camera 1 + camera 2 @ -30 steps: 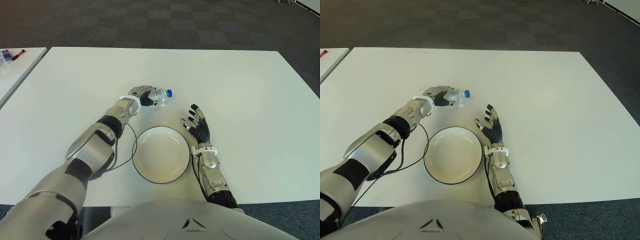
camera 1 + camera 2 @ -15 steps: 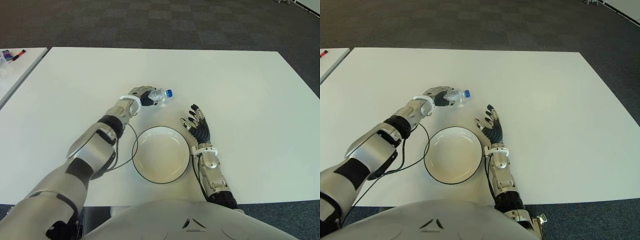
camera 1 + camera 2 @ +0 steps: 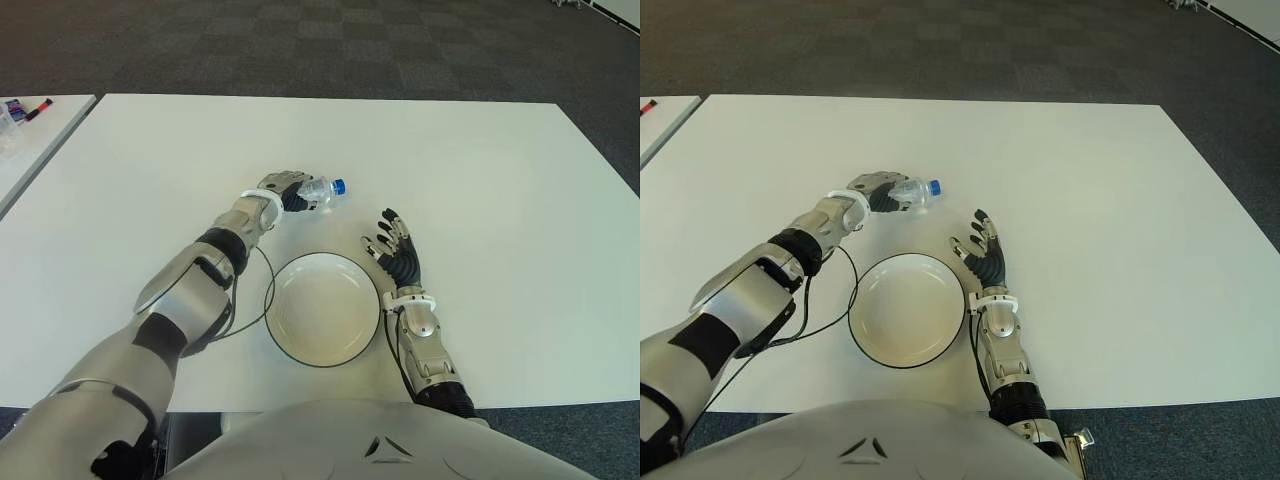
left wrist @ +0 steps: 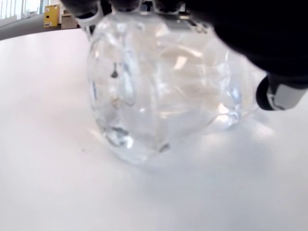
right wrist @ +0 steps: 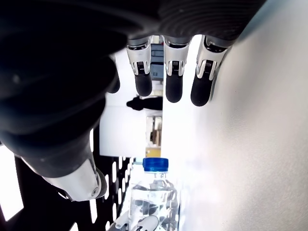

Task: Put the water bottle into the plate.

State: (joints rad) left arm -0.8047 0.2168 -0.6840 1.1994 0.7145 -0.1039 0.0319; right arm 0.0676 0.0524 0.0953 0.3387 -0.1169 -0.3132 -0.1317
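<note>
Desk (image 3: 500, 180): big white top, carries pretty much everything here. A second white surface (image 3: 30, 130) sits off to the robot's left with some small stuff on it, too tiny to make out.
Plate (image 3: 322, 308): white, round, dark rim, close to the robot between the two arms. Nothing in it.
Cable (image 3: 250, 310): thin black loop lying on the desk just left of the plate.
Left robot hand (image 3: 284, 189): out past the plate's far-left edge, fingers open around the fat end of the water bottle, but it hasn't got hold of it yet.
Right robot hand (image 3: 397, 250): just right of the plate, fingers spread and relaxed, holding nothing.
Water bottle (image 3: 316, 191): clear plastic, lying on its side on the desk beyond the plate, not in it. Long axis runs left-right, blue cap (image 3: 339, 185) pointing to the robot's right.
Left wrist view: only one showing the bottle bottom (image 4: 144, 96) up close, see-through, sitting on the desk with dark fingers (image 4: 250, 29) open around it.
Right wrist view: catches the bottle (image 5: 154, 202) cap-first, past its own open fingertips (image 5: 173, 89).
</note>
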